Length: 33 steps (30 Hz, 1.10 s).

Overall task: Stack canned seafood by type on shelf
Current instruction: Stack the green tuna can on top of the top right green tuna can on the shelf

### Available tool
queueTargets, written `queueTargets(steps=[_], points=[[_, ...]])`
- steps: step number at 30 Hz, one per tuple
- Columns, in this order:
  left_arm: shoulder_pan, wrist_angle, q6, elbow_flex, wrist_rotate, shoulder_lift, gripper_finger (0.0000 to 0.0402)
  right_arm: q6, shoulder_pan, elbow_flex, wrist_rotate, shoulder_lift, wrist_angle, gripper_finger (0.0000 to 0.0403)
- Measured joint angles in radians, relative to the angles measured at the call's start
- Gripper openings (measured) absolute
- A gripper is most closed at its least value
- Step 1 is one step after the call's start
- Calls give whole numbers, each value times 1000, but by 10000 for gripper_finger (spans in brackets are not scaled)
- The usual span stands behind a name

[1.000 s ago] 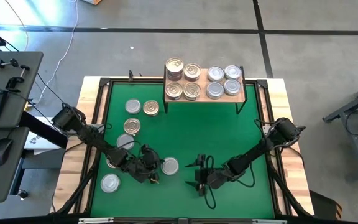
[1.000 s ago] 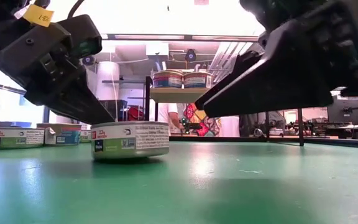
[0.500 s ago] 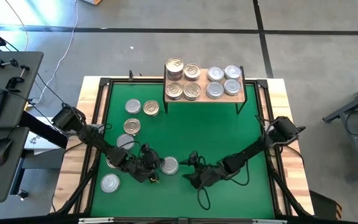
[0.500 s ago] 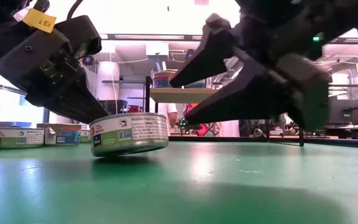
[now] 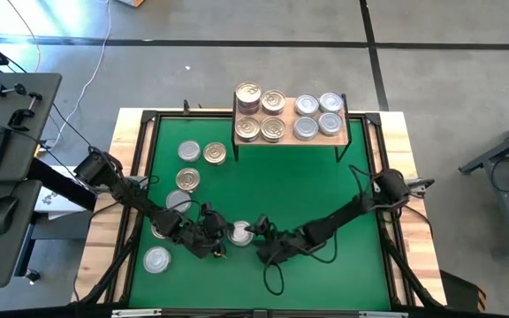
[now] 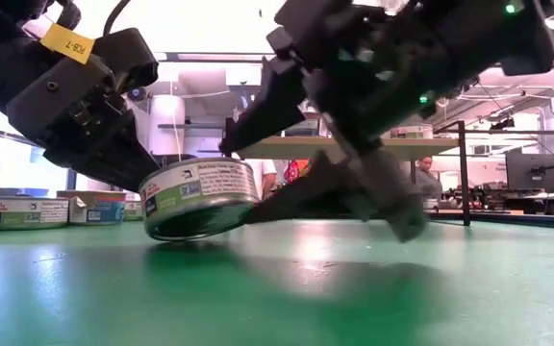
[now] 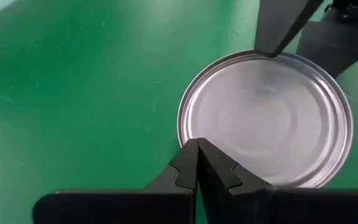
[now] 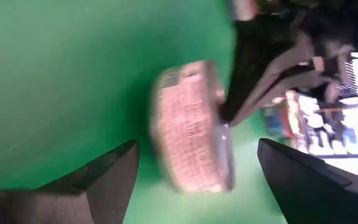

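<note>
The green mat covers the table inside a wood frame. At its twelve o'clock edge stands the shelf, carrying eight tins: four gold-lidded on its nine o'clock half, four silver-lidded on its three o'clock half.

Loose tins lie on the mat toward nine o'clock, and one more sits at about seven o'clock.

The left arm reaches in from nine o'clock; the left gripper has its fingers pressed together, tips against the rim of a silver tin near six o'clock. In the low view that tin is tilted, one edge raised off the mat.

The right arm reaches in from three o'clock. The right gripper has its fingers spread wide, one to each side of the same tin, not closed on it.
</note>
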<state>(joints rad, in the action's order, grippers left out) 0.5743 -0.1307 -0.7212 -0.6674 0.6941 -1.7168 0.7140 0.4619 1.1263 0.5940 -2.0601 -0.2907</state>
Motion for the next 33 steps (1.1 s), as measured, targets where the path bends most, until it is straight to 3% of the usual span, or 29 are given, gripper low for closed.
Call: queueTargets(steps=[6, 10, 15, 19, 26, 33], points=[[0, 0, 0, 1, 5, -1, 0, -1, -21, 34, -9, -18, -22, 282], [0, 11, 1, 4, -9, -5, 0, -32, -38, 41, -15, -18, -29, 225], [0, -14, 2, 3, 6, -4, 0, -89, -59, 41, -98, -17, -1, 135], [0, -43, 26, 2, 11, -4, 0, -133, -63, 41, -114, -16, 3, 126], [27, 42, -18, 0, 40, 46, 0, -279, 8, 39, 10, 62, 178, 126], [62, 64, -43, 0, 111, 55, 0, -411, 132, 39, 301, 310, 594, 126]])
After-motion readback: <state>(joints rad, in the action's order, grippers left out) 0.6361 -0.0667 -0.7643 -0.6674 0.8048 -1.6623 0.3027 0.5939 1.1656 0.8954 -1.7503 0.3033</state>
